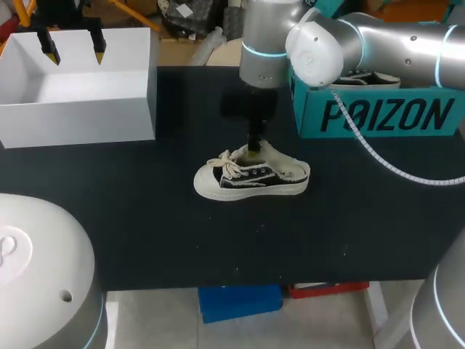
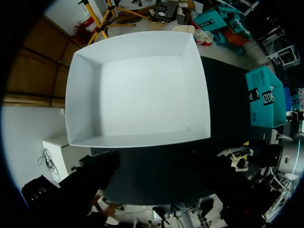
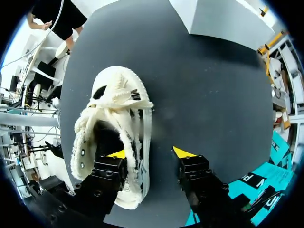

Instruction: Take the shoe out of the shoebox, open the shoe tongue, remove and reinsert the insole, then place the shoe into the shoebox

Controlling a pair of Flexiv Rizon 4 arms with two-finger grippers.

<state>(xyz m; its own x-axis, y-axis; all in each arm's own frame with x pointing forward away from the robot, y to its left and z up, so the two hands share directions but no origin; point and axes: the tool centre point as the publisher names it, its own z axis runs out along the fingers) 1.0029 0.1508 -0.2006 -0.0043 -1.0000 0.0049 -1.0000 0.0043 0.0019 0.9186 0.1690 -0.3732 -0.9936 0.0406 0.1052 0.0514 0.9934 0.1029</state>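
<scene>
The shoe (image 1: pixel 251 178) stands on its sole mid-bench (image 1: pixel 145 218), out of any box. At far left, the left end effector (image 1: pixel 73 51) hangs spread over the white box (image 1: pixel 73 123). The right end effector (image 3: pixel 149 153) is spread too, one finger inside the shoe's opening and one outside its side wall. The teal shoebox (image 1: pixel 378 116) sits behind at right. With nothing bracing the shoe, a pinch there could likely tip or drag it.

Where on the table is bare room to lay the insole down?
Free: the front strip of table between the shoe and the near edge; also between white box and shoe. Crowded: behind the shoe, by right gripper and teal shoebox.
</scene>
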